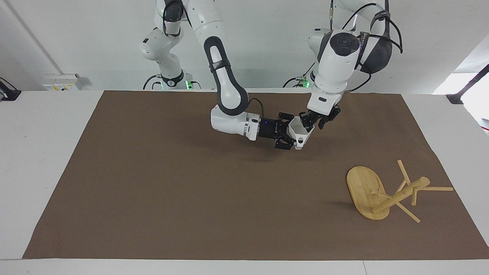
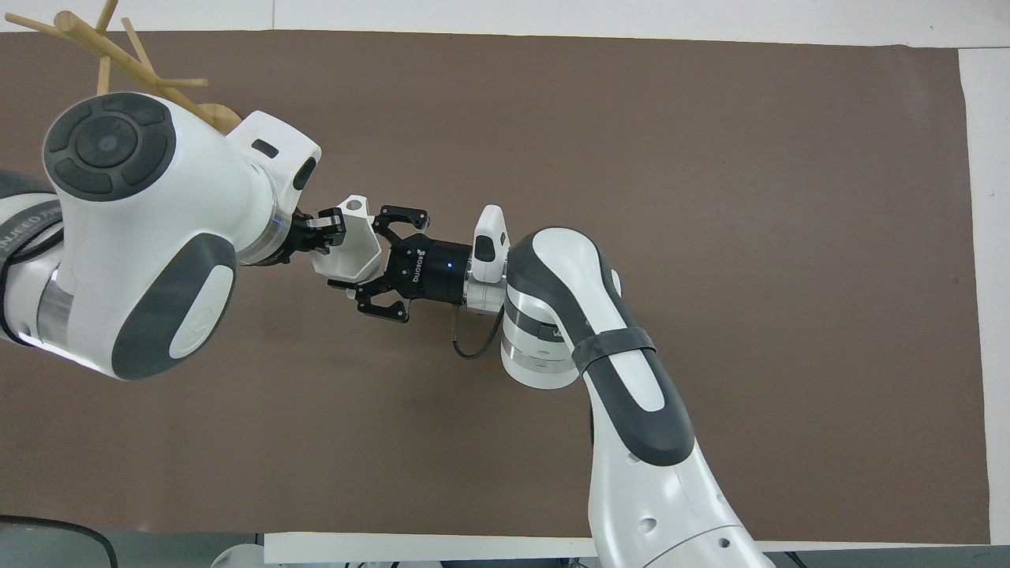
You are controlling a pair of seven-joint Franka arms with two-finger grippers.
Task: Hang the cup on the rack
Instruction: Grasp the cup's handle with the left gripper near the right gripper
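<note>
Cup (image 1: 300, 133): white, faceted, small loop handle; we see right gripper (image 1: 285, 133) pinching its base, left gripper (image 1: 311, 121) fingers closing on rim, above mat (image 1: 172, 191).

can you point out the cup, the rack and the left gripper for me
cup (image 1: 300, 133), facing view, on its white faceted wall.
rack (image 1: 361, 187), facing view, on its flat oval base.
left gripper (image 1: 312, 122), facing view, between its fingertips at the cup's rim.

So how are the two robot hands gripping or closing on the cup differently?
The right hand lies sideways and grips the cup around its outside; the left hand points down and is closing on the cup's rim, one finger inside. The right hand's fingers spread wide; the left hand's sit close together. Both are black, two-fingered, and at the same white cup above the mat.
</note>
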